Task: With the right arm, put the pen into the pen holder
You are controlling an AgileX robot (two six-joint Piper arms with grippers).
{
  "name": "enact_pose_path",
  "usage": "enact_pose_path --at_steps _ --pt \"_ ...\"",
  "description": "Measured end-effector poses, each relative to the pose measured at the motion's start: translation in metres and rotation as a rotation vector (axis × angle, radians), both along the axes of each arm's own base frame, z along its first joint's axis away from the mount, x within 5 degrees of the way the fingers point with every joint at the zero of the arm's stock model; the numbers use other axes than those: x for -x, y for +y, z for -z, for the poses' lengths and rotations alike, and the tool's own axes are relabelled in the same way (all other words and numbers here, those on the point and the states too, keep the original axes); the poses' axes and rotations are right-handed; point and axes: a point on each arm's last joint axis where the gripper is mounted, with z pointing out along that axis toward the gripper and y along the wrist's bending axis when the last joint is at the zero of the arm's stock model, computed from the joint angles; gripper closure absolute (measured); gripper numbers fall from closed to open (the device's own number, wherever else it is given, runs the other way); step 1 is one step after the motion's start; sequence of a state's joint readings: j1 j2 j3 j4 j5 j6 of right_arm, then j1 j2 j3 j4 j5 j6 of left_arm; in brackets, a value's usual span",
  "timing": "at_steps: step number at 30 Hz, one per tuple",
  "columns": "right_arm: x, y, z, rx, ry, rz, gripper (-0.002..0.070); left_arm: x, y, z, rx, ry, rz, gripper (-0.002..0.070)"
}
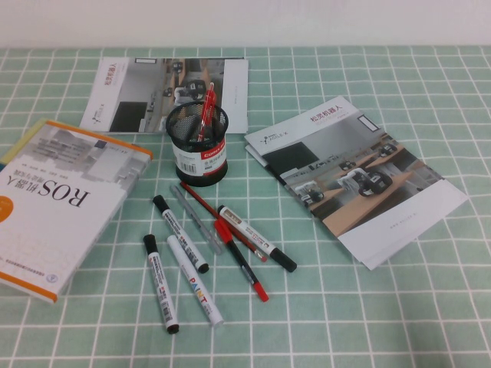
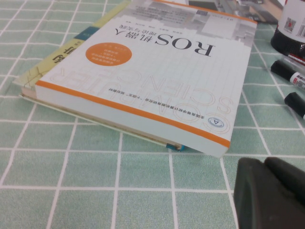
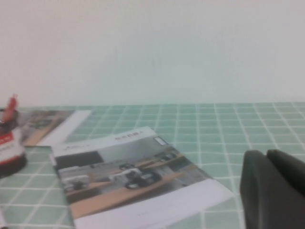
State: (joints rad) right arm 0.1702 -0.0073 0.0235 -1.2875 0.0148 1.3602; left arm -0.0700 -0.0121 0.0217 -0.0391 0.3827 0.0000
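The all-red click pen [image 1: 207,113] stands tilted inside the black wire-mesh pen holder [image 1: 198,146] at the table's middle back, its clip end sticking out above the rim. The right wrist view shows the pen's top [image 3: 10,102] and the holder [image 3: 7,148] at the picture's edge. Neither arm shows in the high view. My right gripper [image 3: 266,160] is shut and empty, high over the table, well away from the holder, beside a brochure. My left gripper [image 2: 265,167] is shut and empty, close to the corner of the ROS book.
A ROS book [image 1: 54,199] lies at the left. One brochure [image 1: 357,176] lies at the right, another [image 1: 165,92] behind the holder. In front of the holder lie several markers [image 1: 180,234], a thin red stick pen [image 1: 201,205] and a black-barrelled pen [image 1: 244,264].
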Motion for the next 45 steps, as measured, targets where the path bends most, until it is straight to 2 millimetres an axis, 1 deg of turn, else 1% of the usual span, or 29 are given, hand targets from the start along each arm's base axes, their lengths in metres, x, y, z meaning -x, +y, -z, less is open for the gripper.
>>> enact_pose_path --at_steps 3,6,8,11,15,22,45 --pt "0.000 -0.004 0.000 0.025 0.038 0.048 0.0695 0.000 0.000 0.000 0.000 0.000 0.000 0.0679" --pt "0.000 -0.006 0.012 0.044 0.173 0.062 0.0695 0.000 0.000 0.000 0.000 0.000 0.000 0.0679" --pt "0.002 -0.003 0.020 0.075 0.257 0.031 0.0695 0.000 0.000 0.000 0.000 0.000 0.000 0.0679" --pt "0.003 0.000 0.027 0.089 0.302 -0.013 0.0695 0.000 0.000 0.000 0.000 0.000 0.000 0.0679" --pt "0.003 0.002 0.029 0.085 0.308 -0.029 0.0695 0.000 0.000 0.000 0.000 0.000 0.000 0.0679" --pt "0.003 0.001 0.031 0.124 0.323 -0.026 0.0695 0.000 0.000 0.000 0.000 0.000 0.000 0.0679" --pt "0.003 0.001 0.031 0.125 0.325 -0.026 0.0695 0.000 0.000 0.000 0.000 0.000 0.000 0.0679"
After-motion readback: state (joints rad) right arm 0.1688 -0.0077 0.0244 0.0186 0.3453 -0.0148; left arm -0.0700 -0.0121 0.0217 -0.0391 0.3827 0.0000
